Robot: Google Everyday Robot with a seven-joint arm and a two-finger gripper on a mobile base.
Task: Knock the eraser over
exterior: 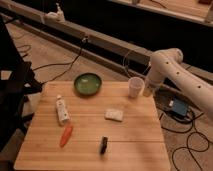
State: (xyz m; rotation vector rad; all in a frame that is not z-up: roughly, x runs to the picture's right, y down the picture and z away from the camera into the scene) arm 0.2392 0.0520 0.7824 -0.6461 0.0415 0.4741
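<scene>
The eraser [103, 145] is a small black oblong block on the wooden table [90, 155], near the front edge, right of centre. The white arm comes in from the right, and its gripper [148, 91] hangs at the table's far right corner, just right of a white cup [135, 87]. The gripper is far from the eraser, up and to the right of it.
A green bowl [88, 83] sits at the back of the table. A white tube [62, 109] and an orange carrot [66, 135] lie at the left. A white rectangular pad [114, 114] lies mid-table. Cables and a blue box [178, 108] are on the floor at right.
</scene>
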